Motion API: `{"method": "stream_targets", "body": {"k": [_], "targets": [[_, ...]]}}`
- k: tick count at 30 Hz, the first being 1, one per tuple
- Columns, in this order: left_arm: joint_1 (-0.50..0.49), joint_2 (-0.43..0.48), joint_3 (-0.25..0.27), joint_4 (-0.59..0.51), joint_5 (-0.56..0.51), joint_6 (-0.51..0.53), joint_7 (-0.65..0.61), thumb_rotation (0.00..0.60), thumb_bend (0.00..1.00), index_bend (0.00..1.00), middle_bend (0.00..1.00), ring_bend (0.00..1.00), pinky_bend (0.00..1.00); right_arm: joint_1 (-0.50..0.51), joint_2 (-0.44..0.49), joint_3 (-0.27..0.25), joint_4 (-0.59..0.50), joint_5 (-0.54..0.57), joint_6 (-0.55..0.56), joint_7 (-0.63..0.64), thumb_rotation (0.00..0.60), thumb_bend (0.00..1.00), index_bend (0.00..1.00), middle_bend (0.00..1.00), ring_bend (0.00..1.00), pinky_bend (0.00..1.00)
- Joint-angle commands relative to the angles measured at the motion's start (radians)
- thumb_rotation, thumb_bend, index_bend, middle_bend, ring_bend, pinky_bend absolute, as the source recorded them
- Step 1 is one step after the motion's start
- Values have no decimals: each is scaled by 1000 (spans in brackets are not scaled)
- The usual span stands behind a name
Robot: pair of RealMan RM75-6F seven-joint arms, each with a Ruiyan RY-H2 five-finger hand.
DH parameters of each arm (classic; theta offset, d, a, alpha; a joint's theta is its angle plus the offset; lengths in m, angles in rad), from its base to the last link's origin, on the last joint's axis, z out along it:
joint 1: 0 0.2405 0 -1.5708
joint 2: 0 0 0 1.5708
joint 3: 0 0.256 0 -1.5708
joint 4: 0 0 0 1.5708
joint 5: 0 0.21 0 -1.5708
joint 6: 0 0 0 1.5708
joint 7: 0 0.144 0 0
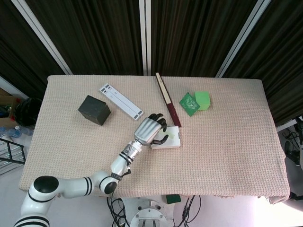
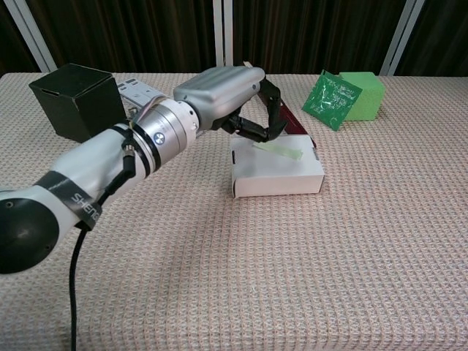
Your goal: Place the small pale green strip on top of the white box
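Black cube-shaped box (image 1: 94,109) (image 2: 78,103): far left of the tabletop, upright, apart from all else. White perforated strip (image 1: 120,101) (image 2: 140,93): flat, lying diagonally just right of the black box. Left hand (image 1: 150,129) (image 2: 234,102): silver back, black fingers (image 2: 271,115), reaching in from the lower left at the left end of the white box; fingers curled loosely downward with a gap between thumb and the others, nothing gripped; the chest view shows the fingertips just above the near end of the strip, whether touching it cannot be told. Right hand: in neither view. White box (image 1: 169,138) (image 2: 276,175): low, flat, near table centre. Small pale green strip (image 1: 173,135) (image 2: 278,150): lying flat on the top face of the white box, toward its rear right part, free of the fingers' grasp. Dark red and cream bar (image 1: 167,98) (image 2: 284,115): long, running from the table's far edge down to just behind the white box. Green printed packet (image 1: 189,104) (image 2: 330,99): leaning against a light green block (image 1: 202,100) (image 2: 363,95), right of centre. Surface: table (image 1: 227,156) (image 2: 344,278) covered in beige woven cloth. Room: dark vertically ribbed panels (image 1: 189,33) with pale frame members behind; floor, cables and clutter at the head view's edges.
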Motion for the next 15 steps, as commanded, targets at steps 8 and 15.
{"method": "stream_targets", "body": {"k": [8, 15], "targets": [[218, 306, 86, -247, 84, 201, -134, 130, 90, 389, 318, 180, 260, 47, -14, -44, 3, -106, -46, -13, 600, 491, 0, 0, 0, 0], [410, 536, 178, -433, -10, 288, -85, 379, 238, 382, 265, 180, 279, 181, -27, -115, -2, -268, -225, -59, 582, 810, 0, 0, 0, 0]]}}
